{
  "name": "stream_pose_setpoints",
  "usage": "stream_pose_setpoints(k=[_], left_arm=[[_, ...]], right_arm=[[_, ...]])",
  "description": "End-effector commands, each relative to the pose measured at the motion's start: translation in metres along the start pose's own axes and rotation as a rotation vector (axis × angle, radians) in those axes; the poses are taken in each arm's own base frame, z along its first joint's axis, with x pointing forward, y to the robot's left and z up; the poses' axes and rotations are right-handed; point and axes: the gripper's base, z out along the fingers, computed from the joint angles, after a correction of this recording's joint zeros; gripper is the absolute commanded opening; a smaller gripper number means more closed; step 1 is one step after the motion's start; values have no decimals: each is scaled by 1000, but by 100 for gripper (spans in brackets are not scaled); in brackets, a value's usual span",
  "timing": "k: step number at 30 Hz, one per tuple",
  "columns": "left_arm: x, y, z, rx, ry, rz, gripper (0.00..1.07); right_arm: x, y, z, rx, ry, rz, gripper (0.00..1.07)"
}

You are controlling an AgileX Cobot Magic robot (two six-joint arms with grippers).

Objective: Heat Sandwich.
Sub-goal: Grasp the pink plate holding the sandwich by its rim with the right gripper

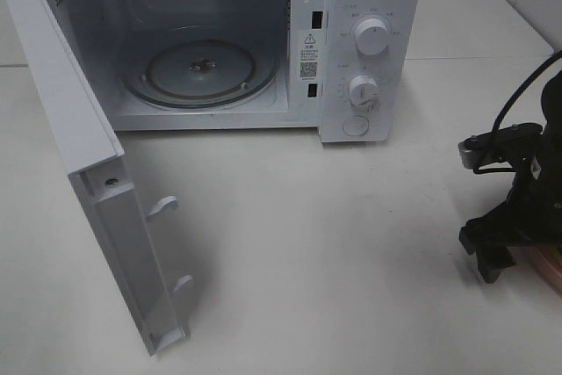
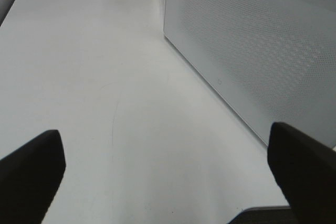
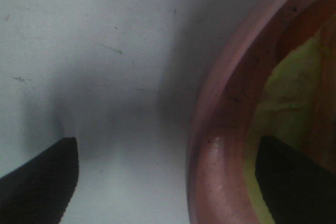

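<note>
The left hand (image 2: 168, 182) is hovering with fingers spread above the matte white bench (image 2: 94, 77), the dotted metal panel of the microwave door (image 2: 252, 51) standing just beside it. The boxy white microwave (image 1: 369, 41) is showing its round glass turntable (image 1: 202, 68). The right hand (image 3: 165, 182), also spread, is straddling the smooth rounded rim of the pink plate (image 3: 220, 129). One finger is hanging over the sandwich (image 3: 286, 87). Only crinkled yellow-green lettuce and orange-red parts beside it are showing, so its axis cannot be told.

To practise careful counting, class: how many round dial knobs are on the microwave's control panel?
2. The upper knob sits high on the control panel; the lower knob is directly beneath it. The flat round button below them is not counted. None seem hidden.
</note>
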Motion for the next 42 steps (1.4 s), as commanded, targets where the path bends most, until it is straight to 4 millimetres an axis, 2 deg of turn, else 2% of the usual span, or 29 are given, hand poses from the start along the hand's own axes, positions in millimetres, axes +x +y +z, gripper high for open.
stream_pose_setpoints(k=[1,7,14,16,17,18,20,23,24,26,27,28,29,31,42], left_arm=[[1,-1,-2,15,-26,0,100],[1,-1,-2,15,-26,0,100],[1,-1,-2,15,-26,0,100],[1,-1,-2,15,-26,0,100],[1,-1,-2,15,-26,0,100],[1,-1,-2,15,-26,0,100],[1,-1,-2,15,-26,0,100],[1,-1,-2,15,-26,0,100],[1,-1,-2,15,-26,0,100],[1,-1,-2,15,-26,0,100],[1,-1,-2,15,-26,0,100],[1,-1,-2,15,-26,0,100],[1,-1,-2,15,-26,0,100],[1,-1,-2,15,-26,0,100],[1,-1,-2,15,-26,0,100]], right_arm=[[1,-1,1,4,8,-12,86],[3,0,11,8,65,-27,85],[2,0,11,9,62,-27,80],[3,0,11,10,65,-27,73],[3,0,11,13,71,-28,66],[3,0,11,13,71,-28,66],[4,0,11,15,78,-24,58],[4,-2,11,31,80,-31,41],[4,-2,11,31,80,-31,41],[4,-3,11,41,77,-37,29],[4,-3,11,46,76,-27,17],[4,-3,11,46,75,-17,11],[4,-3,11,46,75,-17,11],[4,-4,11,51,73,-9,0],[3,-5,9,72,79,-2,0]])
